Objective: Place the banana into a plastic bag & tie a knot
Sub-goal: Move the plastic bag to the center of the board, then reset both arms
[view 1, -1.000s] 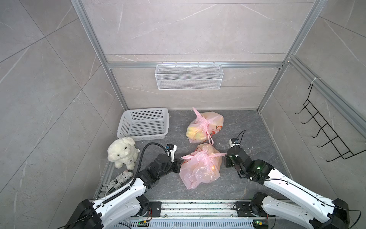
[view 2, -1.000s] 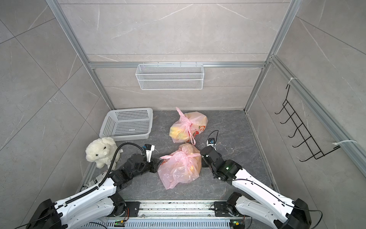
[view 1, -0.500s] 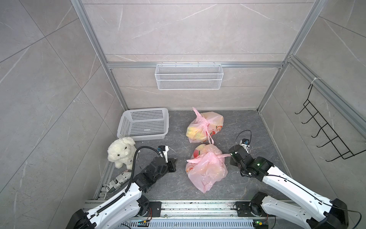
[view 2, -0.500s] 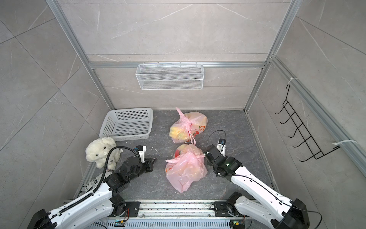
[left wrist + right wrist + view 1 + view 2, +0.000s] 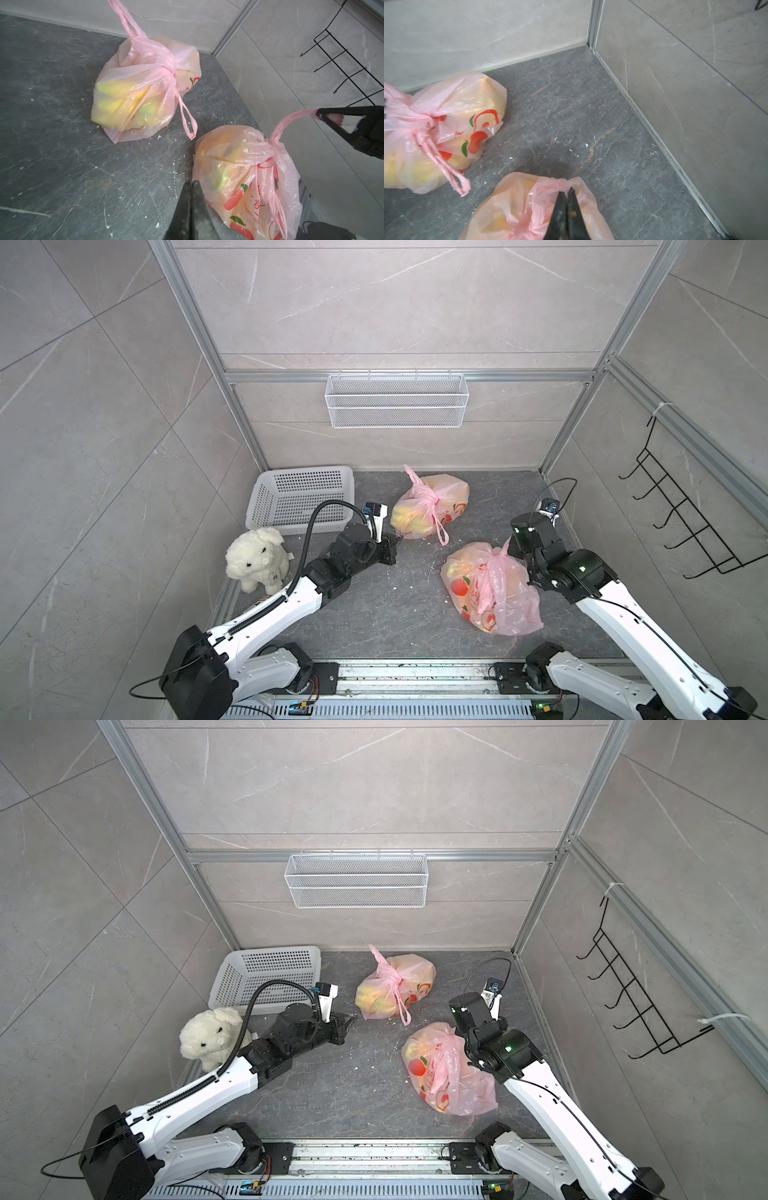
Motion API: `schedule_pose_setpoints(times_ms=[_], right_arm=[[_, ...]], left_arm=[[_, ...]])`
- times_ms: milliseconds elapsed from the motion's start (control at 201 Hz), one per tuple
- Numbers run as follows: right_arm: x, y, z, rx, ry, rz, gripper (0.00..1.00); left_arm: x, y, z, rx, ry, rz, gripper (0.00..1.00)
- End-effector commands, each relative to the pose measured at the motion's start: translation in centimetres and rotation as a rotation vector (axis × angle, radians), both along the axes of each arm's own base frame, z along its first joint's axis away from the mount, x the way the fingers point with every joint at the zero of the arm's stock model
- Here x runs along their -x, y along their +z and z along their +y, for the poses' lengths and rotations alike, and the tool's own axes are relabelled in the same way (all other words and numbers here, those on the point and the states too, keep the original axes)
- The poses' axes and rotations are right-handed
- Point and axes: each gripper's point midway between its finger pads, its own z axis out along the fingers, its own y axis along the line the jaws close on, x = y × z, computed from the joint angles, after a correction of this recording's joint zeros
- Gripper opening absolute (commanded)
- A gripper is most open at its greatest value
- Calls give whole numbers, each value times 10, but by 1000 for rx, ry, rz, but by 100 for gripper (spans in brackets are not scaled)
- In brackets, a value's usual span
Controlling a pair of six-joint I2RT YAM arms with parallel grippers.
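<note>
right pincer (image 5: pixel 566 192) clamped on the handle (image 5: pixel 291 120) of the near-right pink bag (image 5: pixel 490 593); knot (image 5: pixel 270 142) tied, banana (image 5: pixel 224 152) visible inside, bag sits on the table (image 5: pixel 374 614). left pincer (image 5: pixel 191 182) closed, empty, just beside the left edge of the far bag (image 5: pixel 432 506), also knotted. basket (image 5: pixel 266 506) and plush dog (image 5: pixel 257 558) at left.

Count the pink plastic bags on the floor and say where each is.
2. The back bag lies near the rear wall; the front bag lies nearer the robot, handle pinched by the right claw. None appears hidden.
</note>
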Motion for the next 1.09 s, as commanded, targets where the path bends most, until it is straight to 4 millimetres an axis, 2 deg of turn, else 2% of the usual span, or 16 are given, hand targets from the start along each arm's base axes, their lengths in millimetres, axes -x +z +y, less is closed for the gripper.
schedule_pose_setpoints(times_ms=[0, 20, 70, 139, 219, 338, 348, 363, 373, 463, 687, 846, 945, 1030, 1090], right_arm=[[-4, -31, -4, 26, 8, 97, 0], [-4, -36, -4, 25, 7, 113, 2], [-4, -47, -5, 13, 5, 140, 16], [-3, -53, -3, 1, 27, 157, 44], [-2, -47, -5, 6, 34, 153, 63], [-4, -30, -6, -5, 54, 108, 80], [-4, -29, -6, -6, 57, 105, 84], [-5, -28, -6, -8, 57, 99, 96], [-6, -27, -7, -8, 57, 96, 98], [-14, -26, -11, -22, 41, 86, 99], [-52, -62, -32, 36, -26, 16, 100], [-75, -95, -52, 124, -71, 43, 100], [-83, -111, -54, 149, -58, 28, 100], [-86, -124, -49, 124, -30, 5, 100], [-87, -137, -47, 121, -11, -4, 100]], left_arm=[[-1, 0, -13, -26, -31, -12, 26], [-2, -3, -12, -32, -21, -3, 30], [-3, -9, -8, -52, 1, 16, 40], [-6, -16, 3, -114, 47, 28, 48], [-8, -19, 24, -203, 117, 18, 55], [-15, -19, 72, -360, 294, -28, 66], [-16, -19, 76, -374, 310, -33, 67], [-17, -20, 82, -393, 331, -39, 69], [-17, -21, 86, -407, 345, -43, 70], [-22, -28, 122, -522, 474, -94, 85], [-37, -42, 187, -751, 712, -295, 94], [-55, -62, 241, -788, 844, -231, 95], [-65, -80, 264, -768, 854, -182, 95], [-73, -84, 270, -746, 842, -184, 95], [-77, -94, 274, -740, 822, -192, 95]])
